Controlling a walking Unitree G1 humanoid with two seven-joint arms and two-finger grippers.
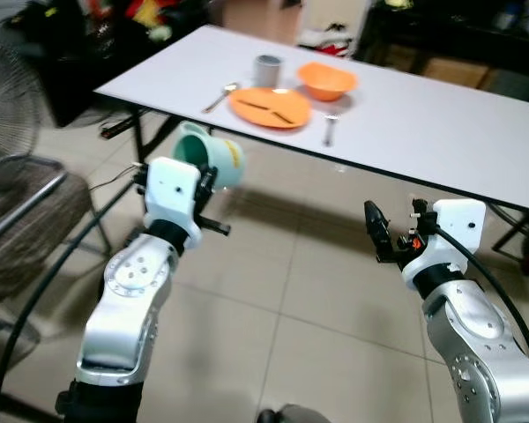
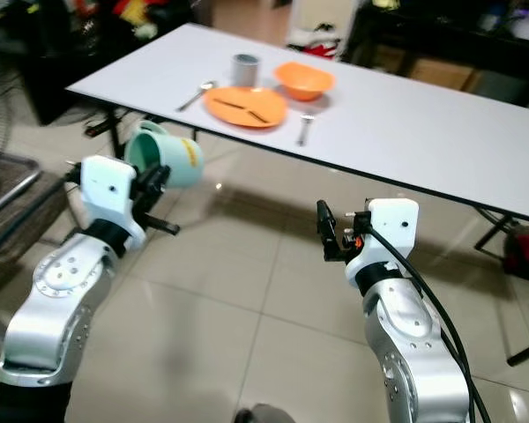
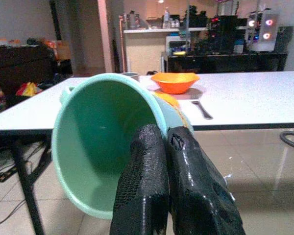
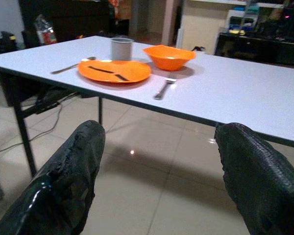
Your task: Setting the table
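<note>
**Mug held by its rim, short of the table**

Before the table (image 1: pixel 441 132), in the left eye view, the left gripper (image 1: pixel 204 187) carries a green mug (image 1: pixel 213 157) tipped on its side, mouth toward the robot, above and just in front of the table's near edge. On the table lie an orange plate (image 1: pixel 270 107) with chopsticks on it, a spoon (image 1: pixel 220 96), a fork (image 1: pixel 330 129), an orange bowl (image 1: pixel 327 80) and a grey cup (image 1: pixel 267 69). The right gripper (image 1: pixel 376 231) hangs over the floor, holding nothing.

From the right eye view, the mug sits higher than the tabletop. Pushed straight forward, it should clear the edge.

Along the left wrist view, both fingers (image 3: pixel 146 186) are pressed together on the mug's wall, one inside the rim. So narrow a pinch on a tilted mug may let it swing or slip, and the tile floor below would not be kind to it.

Across the right wrist view, the fingers (image 4: pixel 68 181) stand wide apart, empty, the place setting ahead. Setting the mug down too near the spoon or cup could nudge them.
</note>
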